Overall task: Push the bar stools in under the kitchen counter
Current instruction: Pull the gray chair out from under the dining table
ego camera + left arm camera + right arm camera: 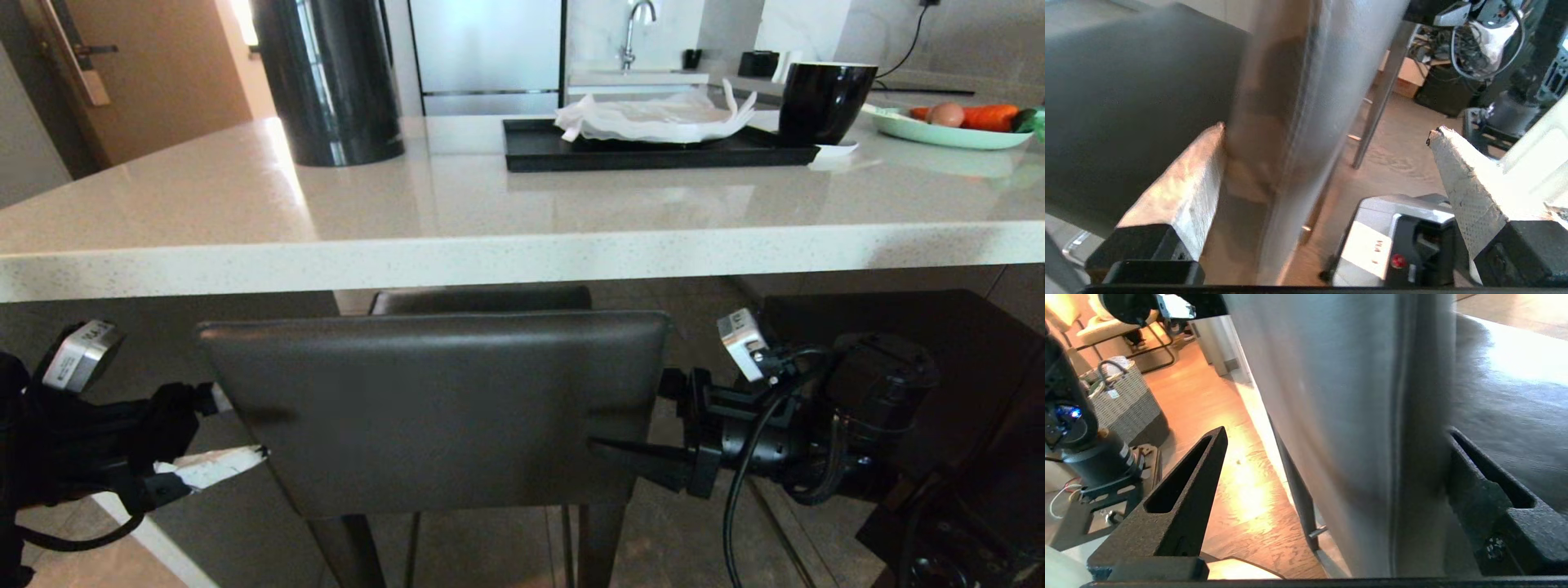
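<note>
One bar stool stands right in front of me, its dark grey backrest (441, 408) just below the thick edge of the kitchen counter (522, 261), its seat (482, 300) reaching under it. My left gripper (237, 425) is open astride the backrest's left side edge (1290, 122), one white-wrapped finger (1184, 183) against the padded face. On the other side my right gripper (633, 412) is open too, black fingers (1188, 486) either side of the right edge (1396, 416). Another dark stool (882, 314) sits under the counter at the right, half hidden by my right arm.
The countertop carries a tall black cylinder (331, 82), a black tray (539, 151) with crumpled white wrapping (653, 118), a black mug (824, 102) and a green plate (947, 135) of vegetables. The sink faucet (633, 33) is farther back. A wicker basket (1122, 400) stands on the wood floor.
</note>
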Motion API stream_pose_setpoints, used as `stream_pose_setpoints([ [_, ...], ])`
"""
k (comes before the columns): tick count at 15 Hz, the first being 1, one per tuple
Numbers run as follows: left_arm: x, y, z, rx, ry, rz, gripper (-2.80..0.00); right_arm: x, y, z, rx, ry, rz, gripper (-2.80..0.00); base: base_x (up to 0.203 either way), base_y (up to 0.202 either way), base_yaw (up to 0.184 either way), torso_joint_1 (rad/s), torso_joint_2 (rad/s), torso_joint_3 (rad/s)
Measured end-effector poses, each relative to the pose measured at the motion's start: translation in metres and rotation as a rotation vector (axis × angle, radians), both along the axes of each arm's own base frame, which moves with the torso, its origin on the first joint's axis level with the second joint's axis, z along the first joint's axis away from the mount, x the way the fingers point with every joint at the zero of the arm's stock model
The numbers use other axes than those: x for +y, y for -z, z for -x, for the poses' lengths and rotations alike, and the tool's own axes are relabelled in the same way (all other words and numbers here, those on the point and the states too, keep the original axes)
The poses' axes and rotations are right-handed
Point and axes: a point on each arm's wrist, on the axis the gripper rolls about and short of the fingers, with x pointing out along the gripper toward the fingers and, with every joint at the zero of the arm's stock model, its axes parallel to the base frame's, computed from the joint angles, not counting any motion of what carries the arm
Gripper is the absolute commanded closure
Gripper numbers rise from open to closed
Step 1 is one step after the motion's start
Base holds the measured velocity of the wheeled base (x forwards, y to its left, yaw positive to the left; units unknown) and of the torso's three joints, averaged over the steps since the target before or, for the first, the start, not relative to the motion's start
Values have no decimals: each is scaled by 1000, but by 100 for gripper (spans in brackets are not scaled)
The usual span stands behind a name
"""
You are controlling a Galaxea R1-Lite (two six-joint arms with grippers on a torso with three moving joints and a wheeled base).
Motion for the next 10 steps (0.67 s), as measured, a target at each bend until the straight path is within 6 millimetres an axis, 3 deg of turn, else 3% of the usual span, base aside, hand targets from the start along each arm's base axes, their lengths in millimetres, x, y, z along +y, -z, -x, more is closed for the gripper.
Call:
stream_pose_setpoints([
  [10,-5,14,2,-23,20,-7,-280,10,8,-5,-2,-19,-5,-280,0,0,0,0,0,0],
])
